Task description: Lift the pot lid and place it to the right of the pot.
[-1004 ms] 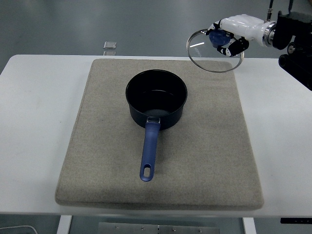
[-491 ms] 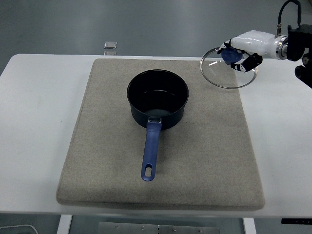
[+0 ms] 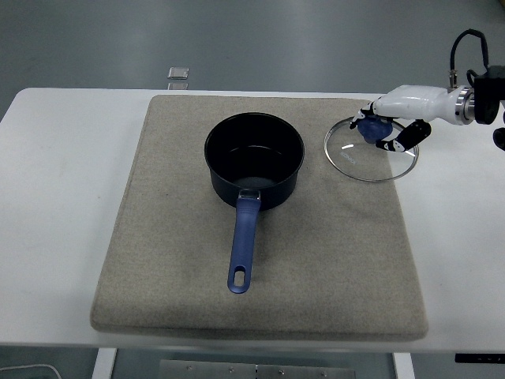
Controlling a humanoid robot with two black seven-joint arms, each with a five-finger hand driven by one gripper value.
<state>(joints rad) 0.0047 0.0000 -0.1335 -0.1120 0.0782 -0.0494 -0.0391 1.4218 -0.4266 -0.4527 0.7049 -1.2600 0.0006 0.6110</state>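
Pot lid (image 3: pixel 364 155): round clear glass, thin metal rim, blue knob at centre. It sits low over the far right corner of the grey mat (image 3: pixel 331 260), directly beneath the right hand (image 3: pixel 387 126); whether it touches the mat, cannot tell. White hand with black fingers curled around the knob, pinching it. Pot (image 3: pixel 254 160), dark blue, open, long blue handle, stands to the hand's left on the grey mat.

The pot (image 3: pixel 254 158) sits on the mat (image 3: pixel 316 260) with its handle (image 3: pixel 243 245) toward the near edge, the lid (image 3: pixel 371 150) to its right over the mat's right edge.
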